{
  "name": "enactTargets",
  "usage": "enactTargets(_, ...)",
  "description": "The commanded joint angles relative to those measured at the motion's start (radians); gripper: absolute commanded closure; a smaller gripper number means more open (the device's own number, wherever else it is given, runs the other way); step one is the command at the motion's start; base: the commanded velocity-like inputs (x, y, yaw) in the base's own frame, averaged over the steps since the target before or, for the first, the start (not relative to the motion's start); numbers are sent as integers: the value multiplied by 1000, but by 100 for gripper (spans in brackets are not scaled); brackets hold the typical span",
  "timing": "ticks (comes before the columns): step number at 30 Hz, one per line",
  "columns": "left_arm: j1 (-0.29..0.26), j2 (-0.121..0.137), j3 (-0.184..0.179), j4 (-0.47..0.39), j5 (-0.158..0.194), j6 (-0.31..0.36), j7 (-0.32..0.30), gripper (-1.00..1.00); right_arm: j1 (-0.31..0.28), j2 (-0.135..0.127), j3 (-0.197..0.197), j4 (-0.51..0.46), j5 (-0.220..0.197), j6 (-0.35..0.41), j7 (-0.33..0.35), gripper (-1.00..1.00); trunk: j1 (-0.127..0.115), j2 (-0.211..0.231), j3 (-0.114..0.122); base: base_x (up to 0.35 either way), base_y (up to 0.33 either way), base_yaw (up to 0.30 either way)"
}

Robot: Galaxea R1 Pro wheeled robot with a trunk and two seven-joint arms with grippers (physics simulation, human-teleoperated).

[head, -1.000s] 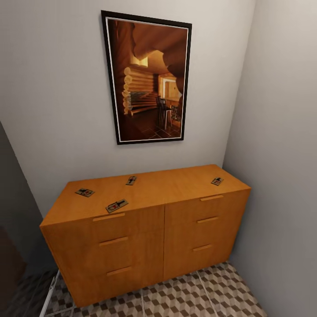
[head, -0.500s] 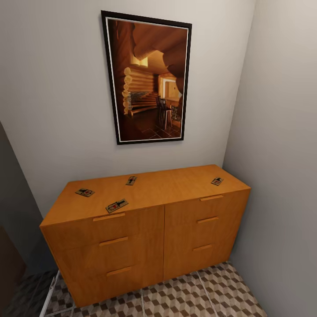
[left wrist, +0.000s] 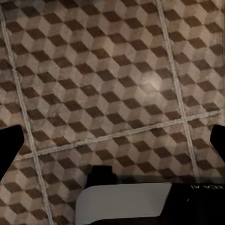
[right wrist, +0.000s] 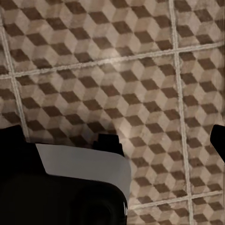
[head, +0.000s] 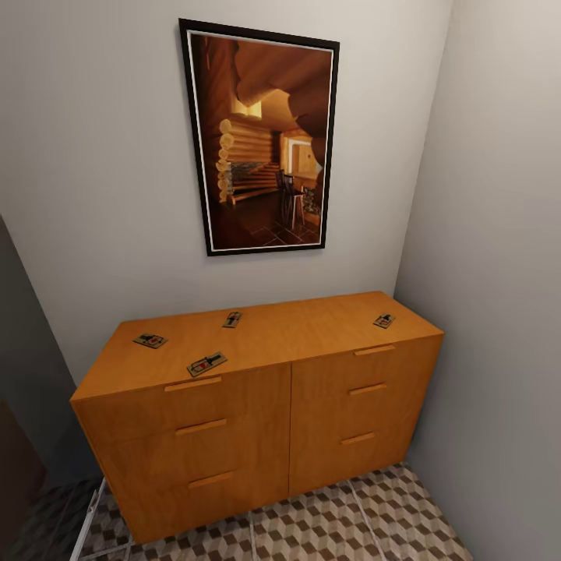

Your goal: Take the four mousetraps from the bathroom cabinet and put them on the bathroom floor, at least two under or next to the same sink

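The orange-brown cabinet (head: 312, 405) stands against the back wall in the head view, drawers shut. Several mousetraps lie flat on its top: one at the left (head: 150, 340), one near the back (head: 232, 319), one by the front edge (head: 206, 363) and one at the far right (head: 383, 320). Cube-patterned bathroom floor (head: 335, 530) runs in front of it. My left gripper (left wrist: 112, 143) hangs open over bare floor tiles (left wrist: 117, 70). Likewise my right gripper (right wrist: 115, 137) is open above the tiles (right wrist: 117, 56), holding nothing. The bathroom sink is out of view.
A large framed picture (head: 261, 140) hangs above the cabinet. A grey wall (head: 499, 312) closes in tight on the cabinet's right end. A dark shape (head: 15, 467) and a thin white rail (head: 86, 522) sit at the lower left.
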Motion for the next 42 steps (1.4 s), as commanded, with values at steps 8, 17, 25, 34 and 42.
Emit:
enactTargets(8, 0, -1, 1, -121, 2, 13, 1, -100, 0, -12, 1, -177, 5, 114, -1, -100, 0, -1, -1, 0, 0, 0)
enactTargets(17, 0, -3, 0, -486, -2, 241, -2, -100, 0, -22, -68, -536, 5, 330, 1, -100, 0, -1, -1, 0, 0, 0)
enactTargets(25, 0, -7, -6, -640, -2, 331, -3, -100, 0, -35, -111, -706, 11, 449, 4, -100, 0, -1, -1, 0, 0, 0)
enactTargets(34, 0, -15, -12, -767, -1, 432, -7, -100, 0, -39, -120, -855, 14, 579, 4, -100, 0, -1, -1, 0, 0, 0)
enactTargets(42, 0, -45, -30, -820, -1, 473, -9, -100, -5, -40, -122, -900, 15, 609, 4, -100, 0, -1, -1, 0, 0, 0)
